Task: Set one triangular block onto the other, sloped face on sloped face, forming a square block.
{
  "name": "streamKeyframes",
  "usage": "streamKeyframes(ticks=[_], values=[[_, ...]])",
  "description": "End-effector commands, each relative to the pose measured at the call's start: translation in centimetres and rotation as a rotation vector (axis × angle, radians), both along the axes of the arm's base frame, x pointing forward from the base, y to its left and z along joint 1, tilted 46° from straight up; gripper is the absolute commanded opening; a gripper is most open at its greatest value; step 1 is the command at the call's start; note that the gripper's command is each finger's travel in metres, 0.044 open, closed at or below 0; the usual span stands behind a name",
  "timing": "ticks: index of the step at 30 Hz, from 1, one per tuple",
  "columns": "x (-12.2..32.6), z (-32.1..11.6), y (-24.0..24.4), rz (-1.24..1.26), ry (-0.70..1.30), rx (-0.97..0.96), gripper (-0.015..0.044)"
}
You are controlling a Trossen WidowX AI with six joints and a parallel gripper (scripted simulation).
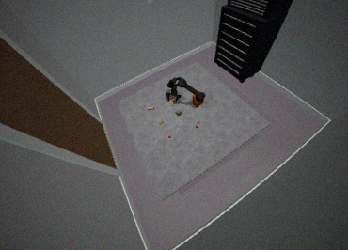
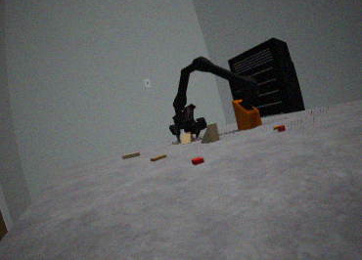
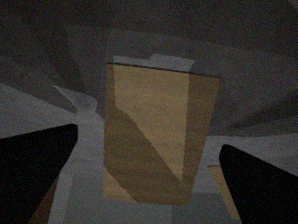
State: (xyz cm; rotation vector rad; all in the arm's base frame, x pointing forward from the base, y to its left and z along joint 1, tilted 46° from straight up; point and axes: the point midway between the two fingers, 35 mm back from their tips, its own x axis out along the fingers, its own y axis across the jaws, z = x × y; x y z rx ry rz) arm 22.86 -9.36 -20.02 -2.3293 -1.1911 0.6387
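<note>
One tan triangular block (image 1: 171, 102) (image 2: 186, 138) (image 3: 150, 100) stands on the grey table surface between the spread fingers of my gripper (image 1: 172, 100) (image 2: 188, 139) (image 3: 150, 142). The gripper is open and points down, low over the surface. In the wrist view there is a gap between the block and each finger. The other triangular block (image 1: 179, 113) (image 2: 210, 134) stands apart, a short way off, with a sloped side showing in the exterior view. The two blocks are not stacked. Whether a fingertip touches the surface cannot be told.
Two flat wooden pieces, one (image 1: 150, 108) (image 2: 131, 155) farther out and one (image 1: 161, 123) (image 2: 158, 157) nearer, lie to the left of the blocks. A red piece (image 1: 169, 137) (image 2: 198, 160) lies apart. Another red piece (image 1: 197, 127) (image 2: 281, 128) lies beside a small orange one (image 1: 197, 122) near the orange arm base (image 1: 197, 101) (image 2: 247, 117).
</note>
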Motion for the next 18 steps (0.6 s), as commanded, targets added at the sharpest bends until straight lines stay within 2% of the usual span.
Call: streamKeyframes(ticks=[1,4,14,18], values=[[0.09,-0.02,0.22,-0.007,0.000,0.004,0.0440],[0.09,-0.02,0.22,-0.007,0.000,0.004,0.0440],[0.02,-0.03,0.12,-0.003,-0.001,0.001,0.0177],[0.02,-0.03,0.12,-0.003,-0.001,0.001,0.0151]])
